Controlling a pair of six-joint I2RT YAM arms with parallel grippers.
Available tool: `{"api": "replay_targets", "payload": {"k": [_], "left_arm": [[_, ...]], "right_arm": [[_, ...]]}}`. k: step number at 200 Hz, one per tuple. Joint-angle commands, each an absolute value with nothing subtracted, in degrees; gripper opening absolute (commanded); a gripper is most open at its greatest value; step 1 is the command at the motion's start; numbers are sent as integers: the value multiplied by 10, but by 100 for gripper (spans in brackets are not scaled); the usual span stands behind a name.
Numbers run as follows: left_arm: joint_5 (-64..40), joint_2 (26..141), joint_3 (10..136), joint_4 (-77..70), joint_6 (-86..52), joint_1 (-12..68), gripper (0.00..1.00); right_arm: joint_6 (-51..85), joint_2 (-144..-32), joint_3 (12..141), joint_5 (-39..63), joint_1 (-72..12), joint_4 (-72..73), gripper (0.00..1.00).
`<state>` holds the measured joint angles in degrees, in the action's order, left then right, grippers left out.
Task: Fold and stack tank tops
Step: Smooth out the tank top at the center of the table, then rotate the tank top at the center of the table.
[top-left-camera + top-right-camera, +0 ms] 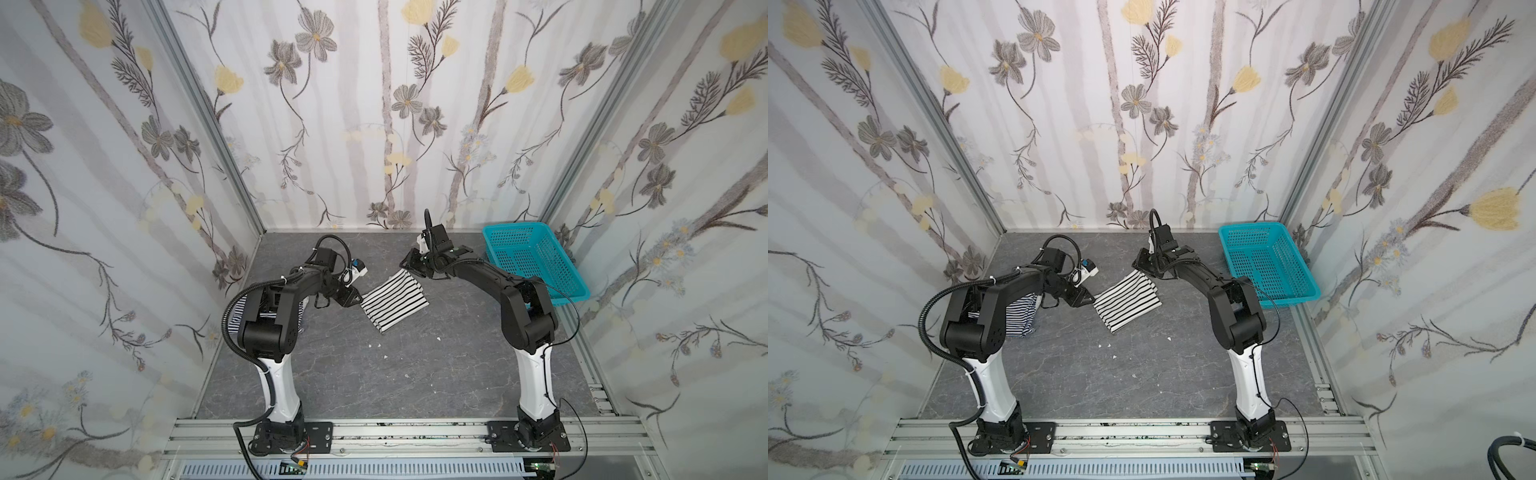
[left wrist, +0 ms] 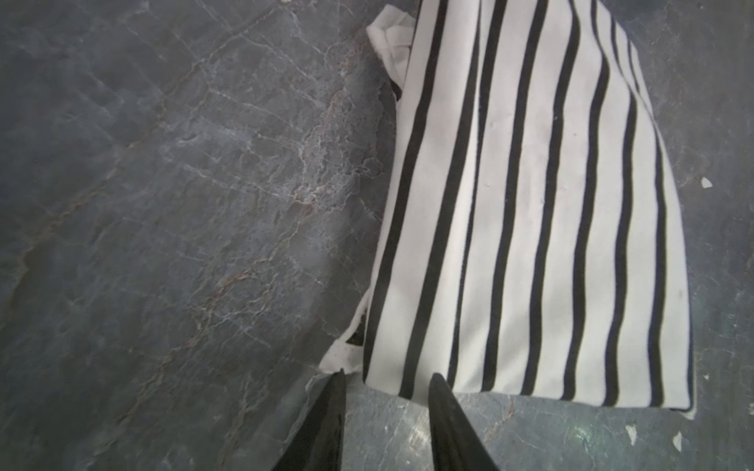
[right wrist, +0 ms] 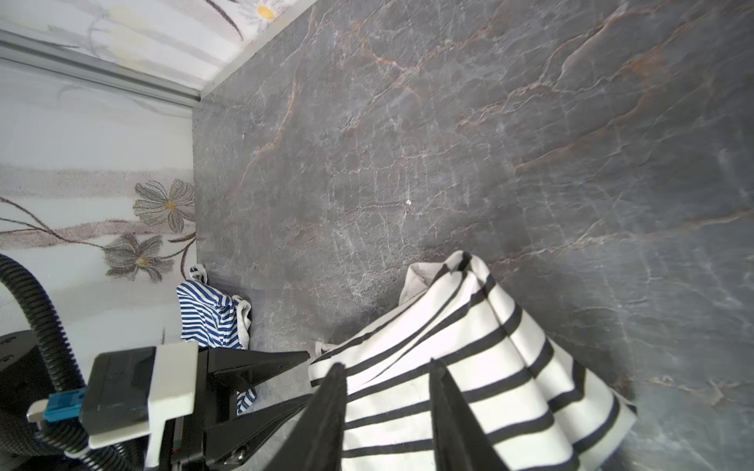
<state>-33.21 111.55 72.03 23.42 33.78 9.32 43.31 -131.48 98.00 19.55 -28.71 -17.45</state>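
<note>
**Both claws parted at the wide-striped top**

In both top views the wide-striped top (image 1: 392, 299) (image 1: 1127, 303) lies folded into a flat rectangle on the grey table (image 1: 415, 374). The left gripper (image 1: 358, 297) (image 1: 1089, 298) sits at its left corner. The right gripper (image 1: 406, 264) (image 1: 1139, 262) hangs low over its far corner. The turquoise basket (image 1: 513, 227) (image 1: 1252, 226) stands right of that top and farther back, well apart from it. The fine-striped top (image 1: 239, 316) (image 1: 1021, 316) lies bunched to its left, largely hidden under the left arm (image 1: 274, 307).

In the left wrist view, the left gripper (image 2: 385, 377) shows a narrow gap between its fingers with nothing in it. The tips meet the edge of the wide-striped top (image 2: 530, 224), and one tip is right at a white strap end (image 2: 338, 357) that pokes out from under it.

In the right wrist view, the right gripper (image 3: 385, 367) has its fingers slightly apart over a raised corner of the wide-striped top (image 3: 489, 346). Cloth shows through the gap, unpinched. The left gripper (image 3: 306, 375) stands parted at that top's edge. Beyond it, the fine-striped top (image 3: 208, 314) lies crumpled against the wall (image 3: 81, 163).
</note>
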Motion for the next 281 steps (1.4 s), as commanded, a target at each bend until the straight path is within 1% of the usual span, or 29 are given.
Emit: {"api": "replay_targets", "payload": {"k": [1, 16, 51, 83, 106, 134, 151, 179, 200, 222, 235, 256, 281], "left_arm": [[-306, 1112, 720, 202, 307, 94, 39], [-298, 1120, 724, 199, 302, 95, 39], [-296, 1129, 729, 189, 283, 96, 39], [-266, 1130, 727, 168, 263, 98, 40], [-263, 1094, 707, 147, 241, 98, 41], [-264, 1037, 686, 139, 228, 111, 45], [-254, 1014, 676, 139, 229, 139, 47], [-250, 1005, 659, 139, 236, 192, 47], [-232, 1034, 663, 139, 223, 203, 46], [-206, 1061, 666, 130, 222, 203, 44], [-194, 1070, 666, 120, 222, 201, 44], [-176, 1087, 676, 112, 222, 199, 44], [-154, 1112, 692, 110, 220, 197, 44]], "right_arm": [[421, -1324, 977, 190, -293, -159, 20], [425, -1339, 985, 192, -293, -159, 12], [431, -1380, 1013, 197, -293, -161, 10], [437, -1429, 1060, 206, -292, -167, 14], [444, -1455, 1077, 203, -292, -171, 20], [443, -1458, 1076, 173, -289, -201, 26], [428, -1444, 1070, 191, -294, -195, 32], [411, -1370, 1016, 205, -310, -161, 39], [421, -1289, 923, 153, -320, -131, 42], [432, -1229, 818, 153, -325, -79, 42], [432, -1214, 778, 158, -329, -62, 40], [419, -1217, 742, 176, -334, -38, 35], [416, -1238, 733, 175, -339, -37, 33]]}}
